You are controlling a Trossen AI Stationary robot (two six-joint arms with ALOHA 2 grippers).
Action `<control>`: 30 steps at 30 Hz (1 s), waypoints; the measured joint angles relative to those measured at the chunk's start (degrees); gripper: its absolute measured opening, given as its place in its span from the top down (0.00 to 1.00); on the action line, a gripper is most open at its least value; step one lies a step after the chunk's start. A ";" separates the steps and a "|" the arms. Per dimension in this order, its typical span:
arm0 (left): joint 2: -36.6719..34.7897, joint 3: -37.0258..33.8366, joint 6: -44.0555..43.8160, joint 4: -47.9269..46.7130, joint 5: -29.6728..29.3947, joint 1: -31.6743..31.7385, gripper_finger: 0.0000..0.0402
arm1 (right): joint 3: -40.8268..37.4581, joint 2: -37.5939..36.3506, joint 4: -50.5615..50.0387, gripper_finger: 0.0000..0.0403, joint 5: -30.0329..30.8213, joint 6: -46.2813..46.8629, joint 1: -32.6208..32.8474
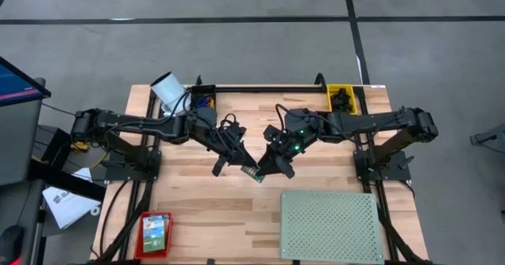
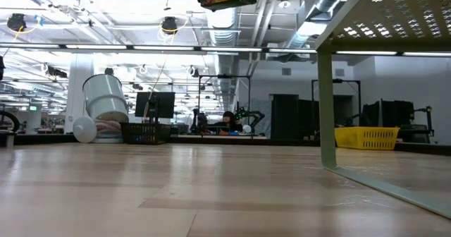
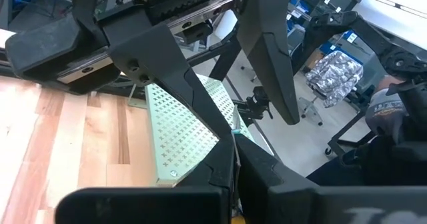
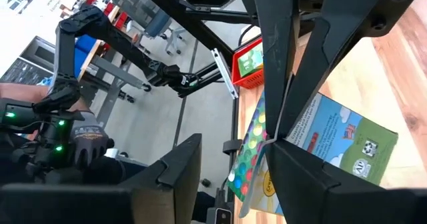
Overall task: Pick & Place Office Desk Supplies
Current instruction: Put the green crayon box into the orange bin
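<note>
Currently: crayon box (image 1: 250, 173) mid-air at table (image 1: 197, 210) centre, between both grippers.
Left gripper (image 1: 223, 164) clamps the box; right gripper (image 1: 272, 164) stands part-open beside it. Risk: box drops if left's edge grip slips.

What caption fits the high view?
Both grippers, left and right, meet mid-table at a crayon box raised above the wood.

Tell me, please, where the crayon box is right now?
The crayon box is up off the table at its centre in the high view, between the left gripper and the right gripper, above bare wood.
</note>
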 joint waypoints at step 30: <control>0.04 -0.22 -0.61 -19.45 0.10 -5.61 1.00 | 0.11 0.04 0.08 0.59 4.52 -0.52 0.10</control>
